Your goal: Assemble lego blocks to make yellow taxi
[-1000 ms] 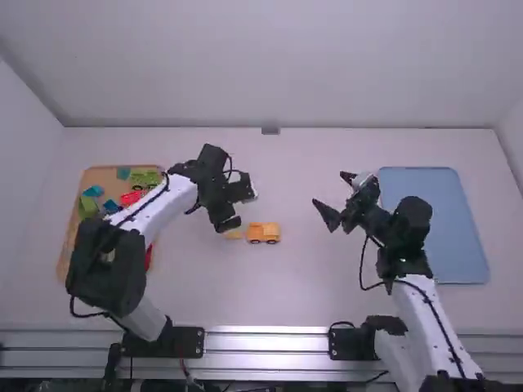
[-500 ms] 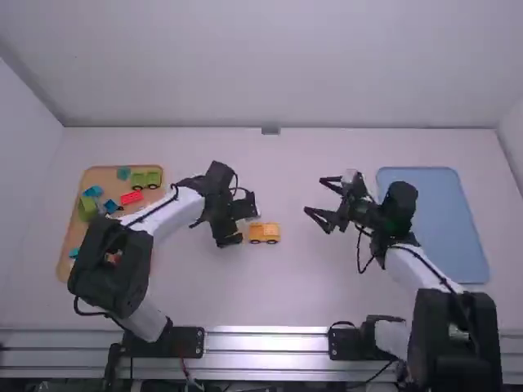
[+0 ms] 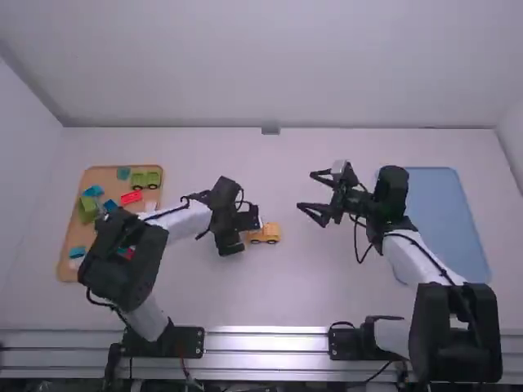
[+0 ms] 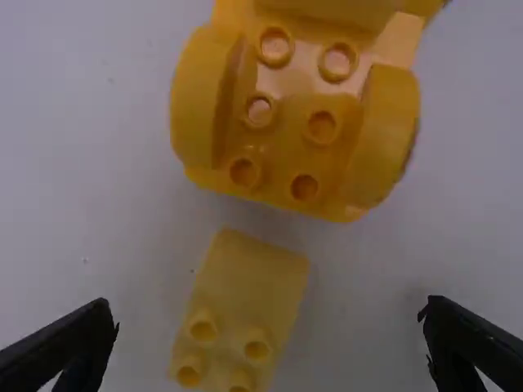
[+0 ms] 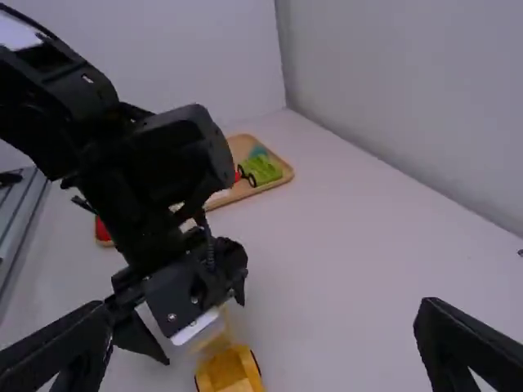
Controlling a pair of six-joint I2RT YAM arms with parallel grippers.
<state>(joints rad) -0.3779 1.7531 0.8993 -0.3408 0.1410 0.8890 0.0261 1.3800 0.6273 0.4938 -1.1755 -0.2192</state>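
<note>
Left hand (image 4: pixel 270 306) wide over pale block (image 4: pixel 243 294), car base (image 4: pixel 286 91) just ahead. Centre, square to block's long sides, pinch lightly. Right hand (image 5: pixel 263 317) wide.

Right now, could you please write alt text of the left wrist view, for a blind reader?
A pale yellow block lies on the white table under the open left gripper; a larger, studded yellow car body stands close by, without touching it.

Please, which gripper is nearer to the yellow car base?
Left. The left gripper hovers just beside the yellow car base; the right gripper is farther off, to its right.
</note>
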